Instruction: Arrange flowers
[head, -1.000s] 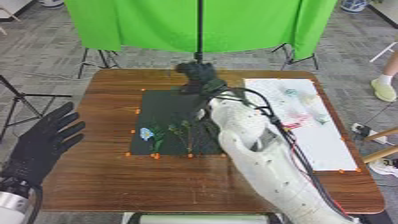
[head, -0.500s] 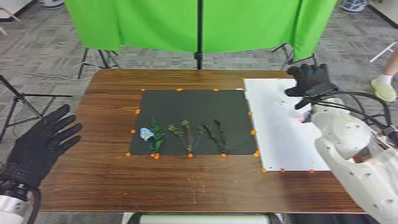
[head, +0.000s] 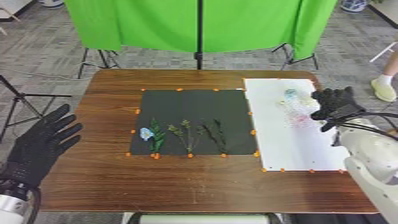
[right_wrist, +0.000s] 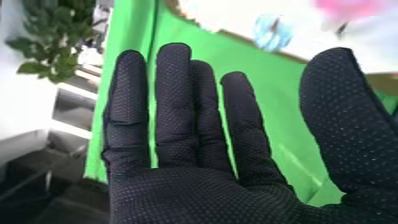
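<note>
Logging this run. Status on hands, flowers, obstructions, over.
Left hand open, left side of table; right hand open, empty, right edge of white sheet. Blue flower, green sprigs on black mat; pink flower on white sheet. No obstruction seen over mat.

Head view: the right hand (head: 338, 104) and right arm (head: 378, 150) conceal part of the white sheet's (head: 284, 145) right border; said arm is cut off by the picture's edge. The small flowers (head: 298, 118) on the sheet are too indistinct to identify by kind. Right wrist view: pink flower (right_wrist: 345, 7) blurred and cropped; blue flower (right_wrist: 273, 34) blurred; green foliage (right_wrist: 53, 32) cropped.
</note>
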